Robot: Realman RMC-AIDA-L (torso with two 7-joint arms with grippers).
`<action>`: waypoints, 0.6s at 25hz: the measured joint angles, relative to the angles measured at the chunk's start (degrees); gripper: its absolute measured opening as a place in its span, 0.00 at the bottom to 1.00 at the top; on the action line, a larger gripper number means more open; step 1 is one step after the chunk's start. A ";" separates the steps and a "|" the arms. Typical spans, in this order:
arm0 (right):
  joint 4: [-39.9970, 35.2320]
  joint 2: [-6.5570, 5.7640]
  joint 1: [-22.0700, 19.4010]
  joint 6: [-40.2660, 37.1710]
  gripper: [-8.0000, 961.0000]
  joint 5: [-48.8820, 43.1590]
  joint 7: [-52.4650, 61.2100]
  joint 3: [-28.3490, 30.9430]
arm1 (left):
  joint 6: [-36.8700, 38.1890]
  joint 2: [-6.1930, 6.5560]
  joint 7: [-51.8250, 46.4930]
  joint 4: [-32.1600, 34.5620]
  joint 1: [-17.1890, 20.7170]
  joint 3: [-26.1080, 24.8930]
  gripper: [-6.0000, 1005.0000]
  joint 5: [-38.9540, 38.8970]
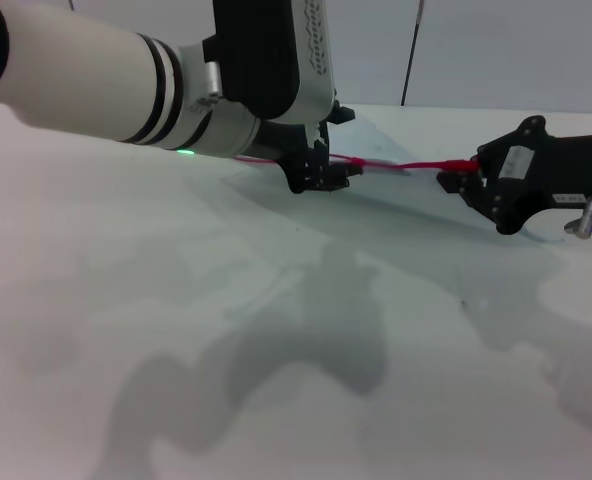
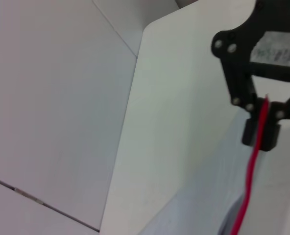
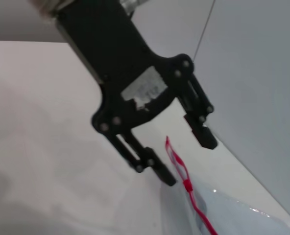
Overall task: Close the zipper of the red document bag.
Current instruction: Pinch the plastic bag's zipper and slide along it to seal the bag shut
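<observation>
Right gripper (image 2: 261,139) pinches the thin zipper (image 2: 253,171) of the limp, slippery red document bag (image 1: 396,197), while the left gripper (image 3: 189,161) gapes around the strip, likely best gripped at its slider.

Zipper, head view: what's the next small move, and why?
Probably shut the left gripper on the zipper. Its jaws stand open astride the red strip, while the right gripper is clamped on the strip's end, so it looks taut enough to pull along.
</observation>
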 joint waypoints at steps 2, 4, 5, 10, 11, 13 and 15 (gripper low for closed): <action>-0.22 0.01 0.07 -0.70 0.06 0.29 -0.03 0.22 | 0.42 0.00 0.29 -0.77 -0.13 0.01 0.56 0.01; -0.39 -0.01 0.15 -1.03 0.06 1.00 -0.09 0.27 | 0.81 -0.03 0.51 -1.68 -0.56 0.02 0.56 0.02; -0.48 -0.02 0.16 -1.09 0.06 1.21 -0.11 0.28 | 0.96 -0.04 0.54 -2.10 -0.76 0.02 0.56 0.00; -0.87 -0.05 0.17 -1.16 0.06 1.34 -0.14 0.32 | 1.73 -0.07 0.64 -3.75 -1.70 0.13 0.56 -0.48; -0.88 -0.05 0.18 -1.16 0.06 1.34 -0.14 0.32 | 2.06 -0.10 0.66 -3.83 -1.77 0.29 0.56 -0.52; -0.88 -0.08 0.23 -1.16 0.06 1.34 -0.15 0.32 | 2.78 -0.15 0.71 -3.90 -1.82 0.91 0.56 -0.53; -0.89 -0.13 0.26 -1.16 0.06 1.34 -0.17 0.32 | 3.55 -0.17 0.75 -4.02 -1.82 1.67 0.56 -0.55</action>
